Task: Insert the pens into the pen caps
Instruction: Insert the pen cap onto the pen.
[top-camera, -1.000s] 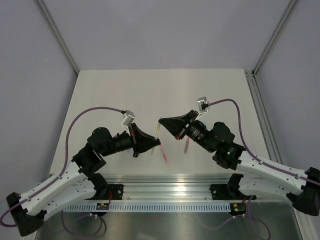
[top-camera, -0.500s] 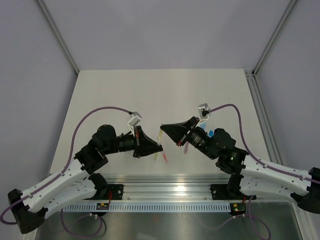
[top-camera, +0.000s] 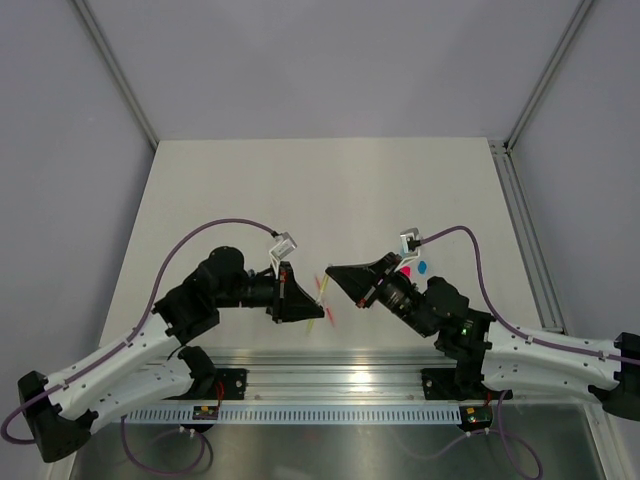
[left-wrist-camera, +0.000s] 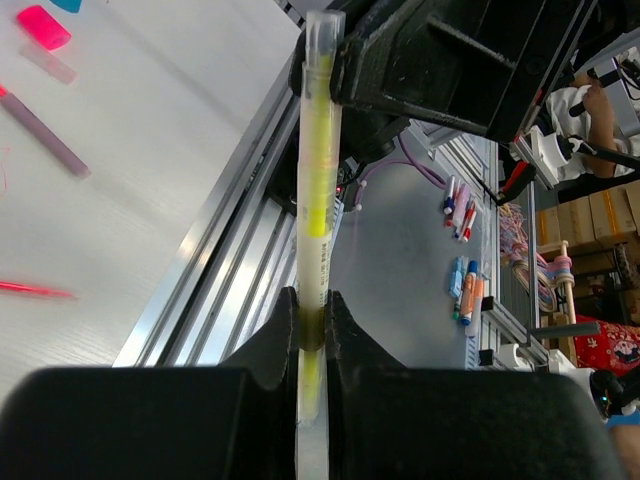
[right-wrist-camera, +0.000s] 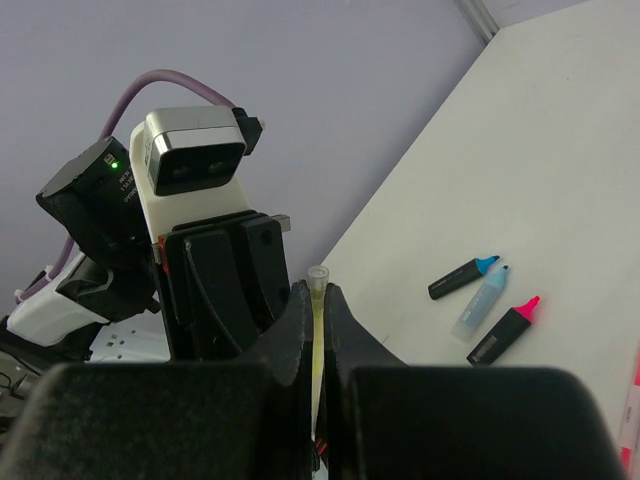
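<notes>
Clamped tight on opposite ends of one yellow pen (left-wrist-camera: 318, 180), lower centre of the overhead frame: left gripper (left-wrist-camera: 313, 300) and right gripper (right-wrist-camera: 317, 295), above the table (top-camera: 300, 190).

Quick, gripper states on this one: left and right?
Left gripper: closed on the thin yellow clear-barrelled pen.
Right gripper: closed on the same pen, near its other end.

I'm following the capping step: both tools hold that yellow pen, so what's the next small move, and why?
The left tool and right tool are both shut on one yellow pen, its clear end piece at the right tool. So probably a short push of the tools toward each other along its length. Whether that piece is fully seated isn't visible.
</notes>
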